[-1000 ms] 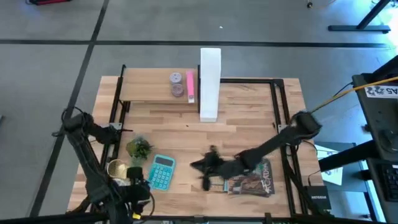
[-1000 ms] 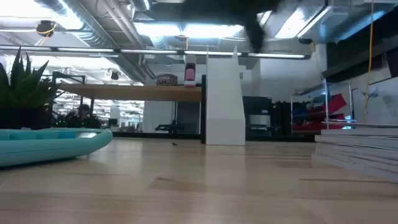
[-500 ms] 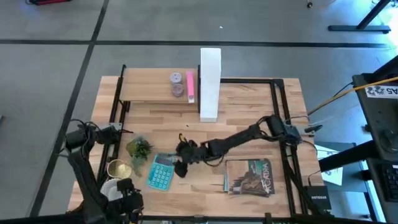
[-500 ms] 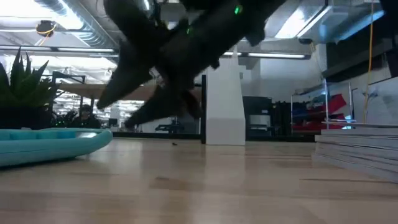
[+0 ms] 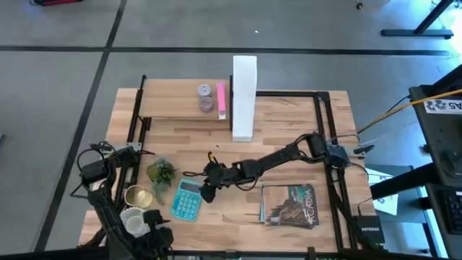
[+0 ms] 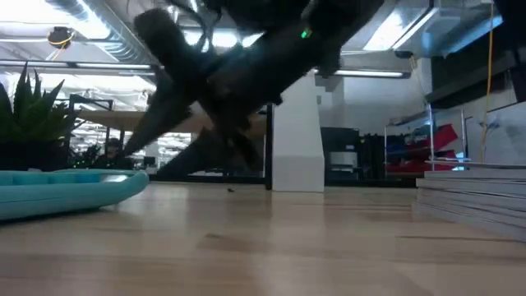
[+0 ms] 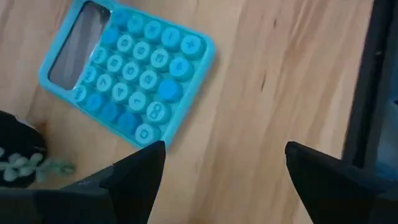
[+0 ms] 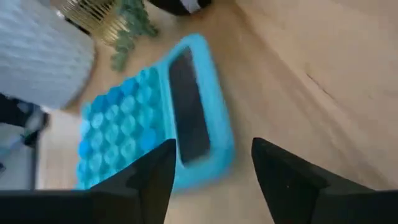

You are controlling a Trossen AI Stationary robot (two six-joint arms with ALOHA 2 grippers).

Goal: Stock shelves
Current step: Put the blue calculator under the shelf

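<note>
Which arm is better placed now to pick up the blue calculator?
The right: its open gripper is just beside the calculator, fingers facing it. The left gripper sits low at the table's near edge.

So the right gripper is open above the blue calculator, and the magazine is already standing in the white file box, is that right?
Not quite. The right gripper is open by the blue calculator, but the magazine is not in the white file box. It lies flat on the table, near the front right corner. The high view shows this.
</note>
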